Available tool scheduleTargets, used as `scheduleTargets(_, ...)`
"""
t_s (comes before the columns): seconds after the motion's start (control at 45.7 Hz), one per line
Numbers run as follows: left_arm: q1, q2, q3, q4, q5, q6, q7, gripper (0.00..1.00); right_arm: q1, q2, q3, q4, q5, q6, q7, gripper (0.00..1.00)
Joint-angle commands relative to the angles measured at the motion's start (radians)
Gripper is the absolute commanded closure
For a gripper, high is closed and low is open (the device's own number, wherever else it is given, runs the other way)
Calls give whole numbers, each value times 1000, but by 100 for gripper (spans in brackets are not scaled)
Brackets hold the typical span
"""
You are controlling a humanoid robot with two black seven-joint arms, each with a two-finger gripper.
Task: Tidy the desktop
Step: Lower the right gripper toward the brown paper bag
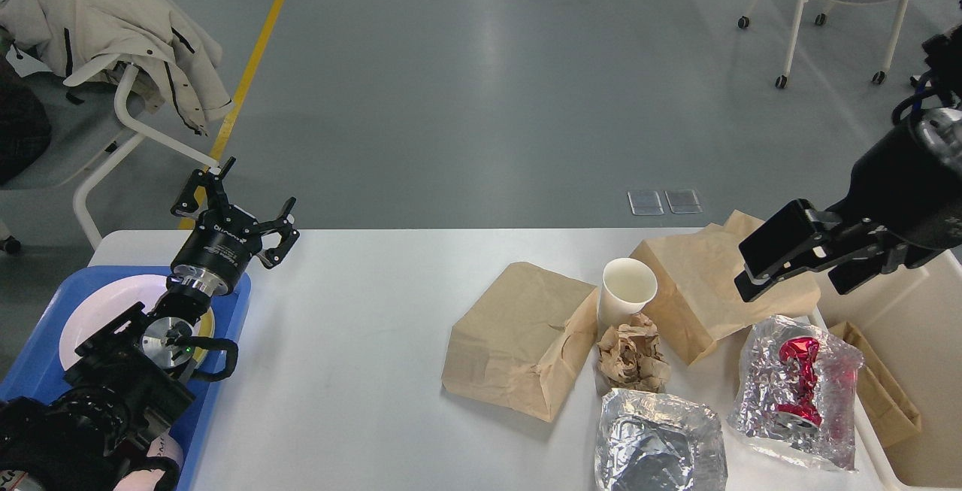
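The desktop spans the lower view, bearing two paper bags, a paper cup between them, and foil wrappers (one holds something red). Left gripper, jaws spread and empty, hangs above the blue tray. Right gripper, jaws parted and empty, hovers over the far bag.
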Motion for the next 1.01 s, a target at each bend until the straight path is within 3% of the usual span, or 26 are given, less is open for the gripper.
scheduleTargets(0.0, 0, 0, 0, 0, 1, 0, 0, 0, -162, -9, 25, -23, 81, -179, -55, 0)
scheduleTargets(0.022, 0, 0, 0, 0, 1, 0, 0, 0, -194, -5, 28, -32, 101, -238, -78, 0)
scheduleTargets(0.066, 0, 0, 0, 0, 1, 0, 1, 0, -272, 27, 38, -43, 167, -382, -166, 0)
scheduleTargets(0.153, 0, -2, 0, 0, -1, 0, 0, 0, -400, 92, 110, -59, 360, -552, -332, 0)
scheduleTargets(0.241, 0, 0, 0, 0, 1, 0, 0, 0, -509, 153, 219, -80, 518, -634, -412, 0)
scheduleTargets(0.766, 0, -2, 0, 0, -1, 0, 0, 0, -736, 518, 467, -195, 822, -924, -415, 0)
scheduleTargets(0.985, 0, -2, 0, 0, 1, 0, 0, 0, -837, 629, 490, -279, 828, -984, -414, 0)
